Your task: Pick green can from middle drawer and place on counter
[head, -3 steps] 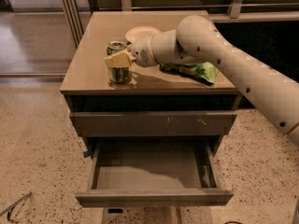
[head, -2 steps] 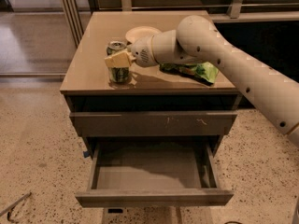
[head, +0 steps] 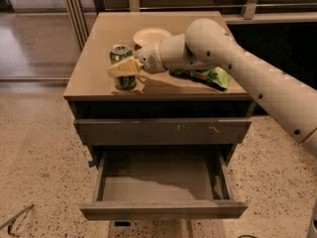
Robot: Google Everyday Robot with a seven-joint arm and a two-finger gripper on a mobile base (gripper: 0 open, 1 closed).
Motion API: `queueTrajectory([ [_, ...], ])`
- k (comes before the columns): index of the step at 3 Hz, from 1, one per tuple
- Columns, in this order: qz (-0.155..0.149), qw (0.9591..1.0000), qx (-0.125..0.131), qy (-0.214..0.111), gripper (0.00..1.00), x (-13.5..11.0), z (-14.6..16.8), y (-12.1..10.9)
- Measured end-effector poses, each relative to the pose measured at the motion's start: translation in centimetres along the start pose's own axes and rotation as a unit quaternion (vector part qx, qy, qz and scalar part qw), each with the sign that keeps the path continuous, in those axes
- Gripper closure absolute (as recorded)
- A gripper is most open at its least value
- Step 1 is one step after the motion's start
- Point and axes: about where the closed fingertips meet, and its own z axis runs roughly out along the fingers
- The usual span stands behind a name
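The green can (head: 121,52) is found upright on the counter (head: 96,38), near the front left corner, its base apparently seated on the surface. It is enclosed by the gripper (head: 123,67), whose jaws are open around the can's body, one pale jaw lying across the front face. The placing step is judged all but complete; withdrawing the arm is what remains. The jaws should be kept open as the arm is drawn away, so the can is not tipped or dragged towards the edge. The plate (head: 151,35) and snack bag (head: 214,77) close behind should be avoided. The middle drawer (head: 163,210) is noted open below
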Motion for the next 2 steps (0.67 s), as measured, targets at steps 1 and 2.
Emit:
queueTrajectory([
  [1,0.000,1.0000,0.000,0.000,0.00,0.00,0.01,0.01],
  [2,0.000,1.0000,0.000,0.000,0.00,0.00,0.01,0.01],
])
